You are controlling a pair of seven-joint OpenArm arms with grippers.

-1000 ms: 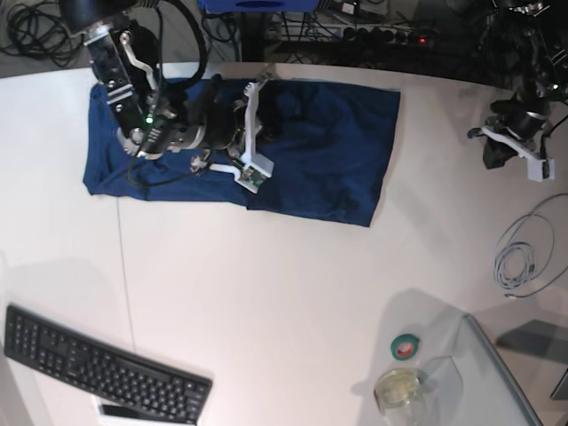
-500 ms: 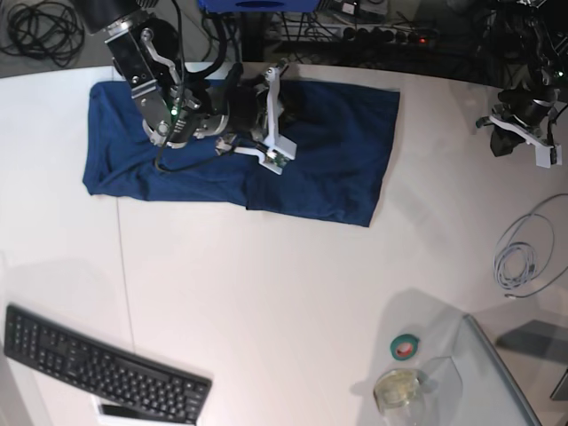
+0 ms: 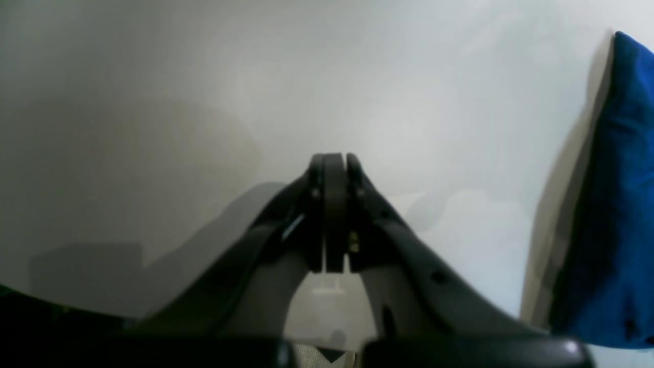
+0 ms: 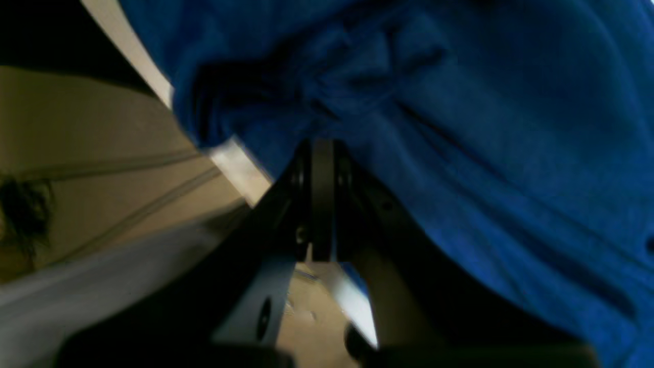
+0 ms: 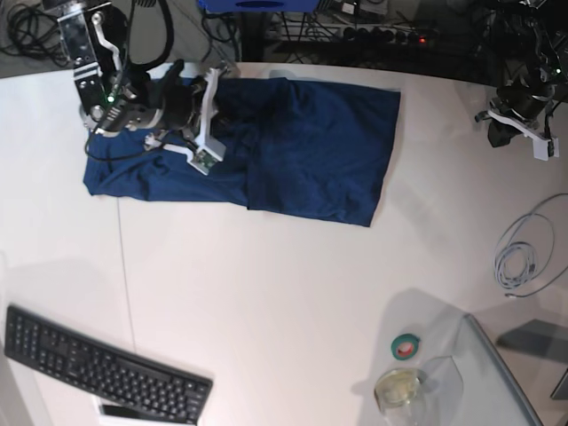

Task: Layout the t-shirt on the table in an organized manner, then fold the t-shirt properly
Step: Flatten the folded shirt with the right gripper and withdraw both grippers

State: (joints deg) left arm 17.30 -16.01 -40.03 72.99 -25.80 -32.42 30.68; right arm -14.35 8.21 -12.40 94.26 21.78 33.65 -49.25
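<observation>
Cloth lies spread across the far part of the white worktop [image 5: 266,293]: the dark blue t-shirt [image 5: 302,151] is folded into a long band, its left end rumpled and its right end squared off near the worktop's far edge.

Relative to that t-shirt, the right tool [image 5: 213,75] hangs over its far left portion, close to the worktop's rim. In the right wrist view the right tool's tips [image 4: 322,153] are pressed together with blue fabric filling the space right in front of and above them; whether any cloth is caught between them cannot be told, since no fold shows in the seam.

The left tool [image 5: 497,133] sits well off the t-shirt's right end, over bare worktop. In the left wrist view the left tool [image 3: 332,163] is pressed together with nothing in it, and one edge of the t-shirt [image 3: 608,204] shows at the side of that view.

Well apart from the t-shirt on the near side lie a black keyboard [image 5: 102,364], a green tape roll [image 5: 406,346], a small glass dish [image 5: 398,388] and a coiled grey cable [image 5: 524,257].
</observation>
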